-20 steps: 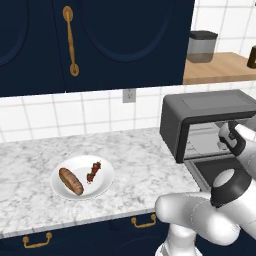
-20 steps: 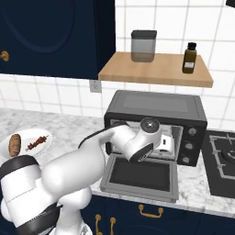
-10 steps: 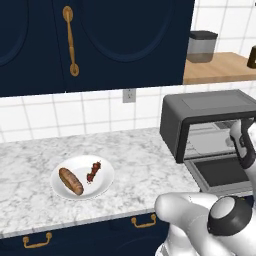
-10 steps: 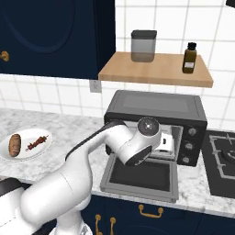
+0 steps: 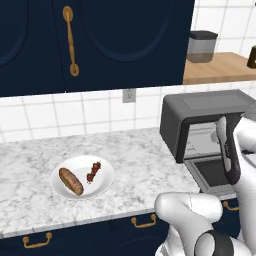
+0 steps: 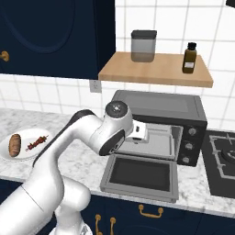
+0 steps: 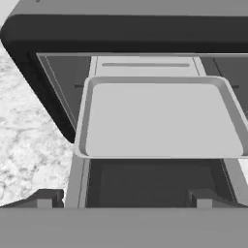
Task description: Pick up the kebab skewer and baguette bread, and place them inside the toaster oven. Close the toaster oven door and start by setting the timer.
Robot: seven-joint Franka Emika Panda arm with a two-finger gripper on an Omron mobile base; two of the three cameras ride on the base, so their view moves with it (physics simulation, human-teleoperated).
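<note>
Your arm rises from the base, bends at a high elbow and reaches forward so the hand sits tilted steeply downward in front of the open toaster oven [image 6: 158, 126], over its tray and door. In the hand view the tool [image 7: 123, 202] shows two dark fingertips [image 7: 44, 198] set wide apart at the bottom edge, with nothing between them — it holds nothing and touches nothing.

Just past the fingertips you see the toaster oven door [image 6: 140, 173] folded down flat toward the front edge of the bench [image 5: 140, 165], its dark glass facing up. Above it, a pale grey tray [image 7: 160, 116] sticks partway out of the oven cavity, bare on top.

The right base view gives you what the hand view cannot: the oven's knobs [image 6: 190, 146] down its right side, the stove [image 6: 222, 158] beside it, and a wooden shelf [image 6: 156, 69] above carrying a grey canister [image 6: 143, 45] and a dark bottle [image 6: 188, 58].

The left base view shows the food best. Well apart from the oven, near the front edge of the bench toward its left end, a white plate [image 5: 82, 176] carries the baguette bread [image 5: 71, 181] and, just beside it on the oven side, the kebab skewer [image 5: 93, 171] — both lying flat, apart from each other. The wall outlet [image 5: 129, 95] and the dark cabinet [image 5: 100, 40] stand furthest back.
</note>
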